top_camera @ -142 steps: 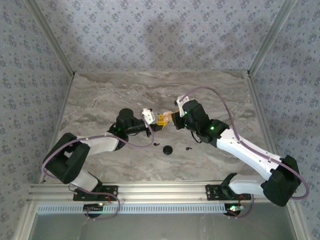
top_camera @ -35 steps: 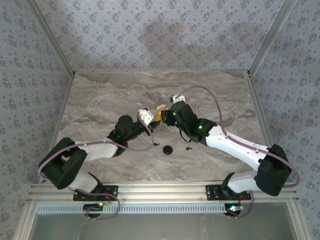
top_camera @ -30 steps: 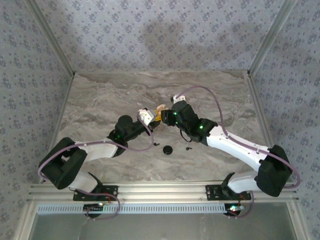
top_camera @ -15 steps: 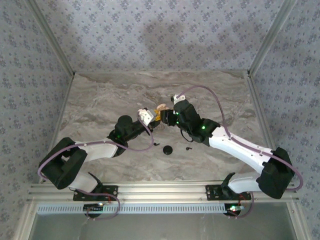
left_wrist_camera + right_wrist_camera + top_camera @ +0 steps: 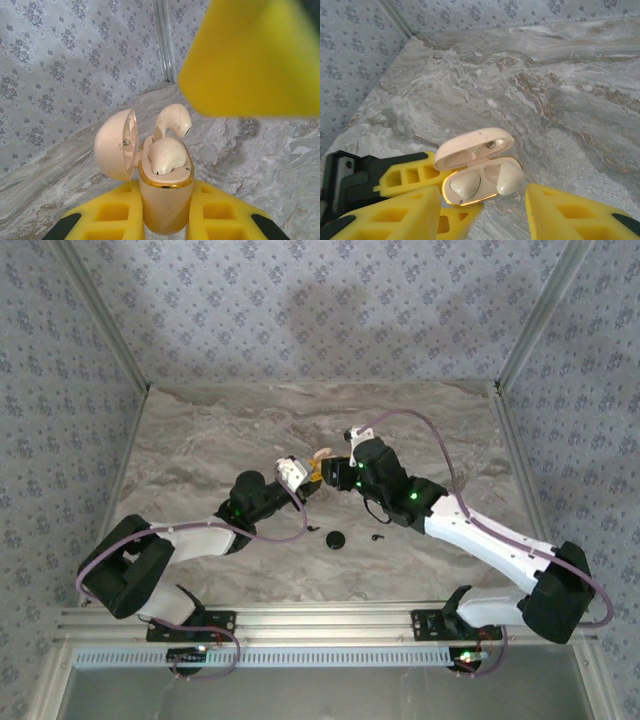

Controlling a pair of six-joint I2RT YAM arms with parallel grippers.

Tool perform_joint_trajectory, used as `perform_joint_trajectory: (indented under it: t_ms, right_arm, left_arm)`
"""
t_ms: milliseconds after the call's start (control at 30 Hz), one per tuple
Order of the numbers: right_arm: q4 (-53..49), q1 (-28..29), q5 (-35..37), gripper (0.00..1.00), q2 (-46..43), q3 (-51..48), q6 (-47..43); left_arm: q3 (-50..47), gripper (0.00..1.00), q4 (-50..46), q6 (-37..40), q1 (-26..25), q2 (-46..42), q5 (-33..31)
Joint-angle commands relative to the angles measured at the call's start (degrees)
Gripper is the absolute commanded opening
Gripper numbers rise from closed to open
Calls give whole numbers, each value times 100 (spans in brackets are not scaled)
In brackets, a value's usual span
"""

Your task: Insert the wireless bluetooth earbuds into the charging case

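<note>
Marble bench (image 5: 200, 430). Left gripper (image 5: 167, 222) is clamped on the open cream case (image 5: 166, 200), upright. Right gripper (image 5: 484, 202) has jaws apart either side of the case, gripping nothing. Both earbuds (image 5: 465, 184) are in the case, one standing proud. Black puck (image 5: 336, 538) lies just nearside of the case.

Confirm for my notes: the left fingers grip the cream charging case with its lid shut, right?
No, the lid is open, hinged back beside two cream earbuds, as the left wrist view shows. The left fingers do grip the cream charging case.
</note>
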Motion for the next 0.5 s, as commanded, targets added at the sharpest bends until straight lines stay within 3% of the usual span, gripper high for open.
perform_joint_trajectory:
  t_ms: [0, 267, 467]
  right_arm:
    - [-13, -68, -281, 51, -166, 223, -90]
    - [28, -483, -1007, 47, -408, 122, 12]
    - [155, -1117, -2054, 43, -537, -219, 586]
  left_arm:
    - [11, 11, 107, -88, -8, 2, 61]
    - [-15, 11, 145, -89, 13, -67, 145]
    - [1, 11, 195, -129, 46, -72, 199]
